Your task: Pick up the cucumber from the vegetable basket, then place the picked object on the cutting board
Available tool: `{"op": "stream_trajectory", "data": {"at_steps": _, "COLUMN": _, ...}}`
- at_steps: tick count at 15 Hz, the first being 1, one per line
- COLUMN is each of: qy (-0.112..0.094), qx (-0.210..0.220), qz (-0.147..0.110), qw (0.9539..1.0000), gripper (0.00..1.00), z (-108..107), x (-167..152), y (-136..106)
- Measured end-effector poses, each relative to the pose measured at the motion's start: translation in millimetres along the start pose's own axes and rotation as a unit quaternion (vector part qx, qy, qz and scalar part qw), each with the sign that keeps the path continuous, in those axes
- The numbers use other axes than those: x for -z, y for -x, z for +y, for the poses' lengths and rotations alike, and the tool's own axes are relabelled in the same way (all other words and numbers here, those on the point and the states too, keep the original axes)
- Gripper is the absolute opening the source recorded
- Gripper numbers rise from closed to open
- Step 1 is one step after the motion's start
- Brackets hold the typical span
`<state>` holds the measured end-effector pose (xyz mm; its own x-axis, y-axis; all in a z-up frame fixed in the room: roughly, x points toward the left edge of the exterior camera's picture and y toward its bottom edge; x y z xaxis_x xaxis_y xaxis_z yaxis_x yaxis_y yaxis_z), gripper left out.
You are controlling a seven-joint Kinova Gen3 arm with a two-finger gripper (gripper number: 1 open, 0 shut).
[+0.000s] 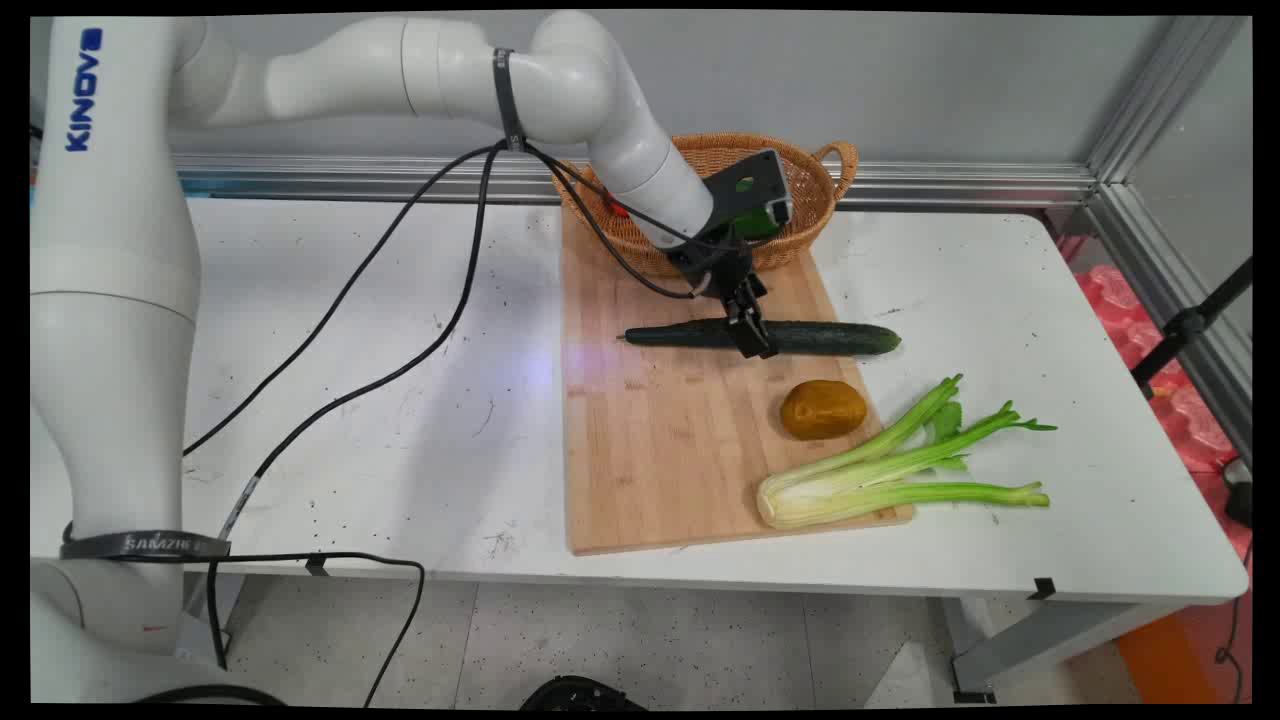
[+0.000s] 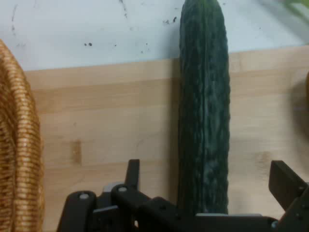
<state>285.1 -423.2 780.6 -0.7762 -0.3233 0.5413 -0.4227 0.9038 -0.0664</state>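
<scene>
— What is lying on the white table [image 1: 400,400] in front of the grey wall?

— A wooden cutting board [image 1: 660,450] is sitting on it, with a woven basket [image 1: 800,165] resting at the board's far end. What the basket is holding cannot be made out, since the arm is covering it. The readable writing is the blue KINOVA lettering on the arm and SAMZHE on its black strap.

— Where is the gripper [image 1: 752,335] hanging?

— It is sitting down over a dark green cucumber [image 1: 830,338] on the far half of the board. The cucumber is lying flat, its long axis running left to right across the board, one end reaching past the board's right edge.

— Are the fingers [image 2: 285,181] clenching it?

— No, they are standing spread on either side of the cucumber [image 2: 203,121], not pressing it. Nearer the camera a brown potato [image 1: 823,409] is lying, and celery [image 1: 890,470] is lying across the board's right corner, leaves pointing right.
</scene>
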Motion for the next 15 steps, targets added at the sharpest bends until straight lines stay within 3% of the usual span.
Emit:
{"op": "stream_trajectory", "data": {"at_steps": 6, "qy": 0.0, "qx": -0.017, "qz": 0.001, "qw": 0.9998, "gripper": 1.0, "z": -5.9, "x": -11.5, "y": 4.7}}
{"op": "stream_trajectory", "data": {"at_steps": 7, "qy": 0.0, "qx": -0.02, "qz": 0.001, "qw": 0.9998, "gripper": 0.0, "z": -7.0, "x": -13.3, "y": 5.4}}
{"op": "stream_trajectory", "data": {"at_steps": 15, "qy": 0.003, "qx": -0.026, "qz": 0.006, "qw": 0.9996, "gripper": 0.0, "z": -12.1, "x": -16.7, "y": 0.7}}
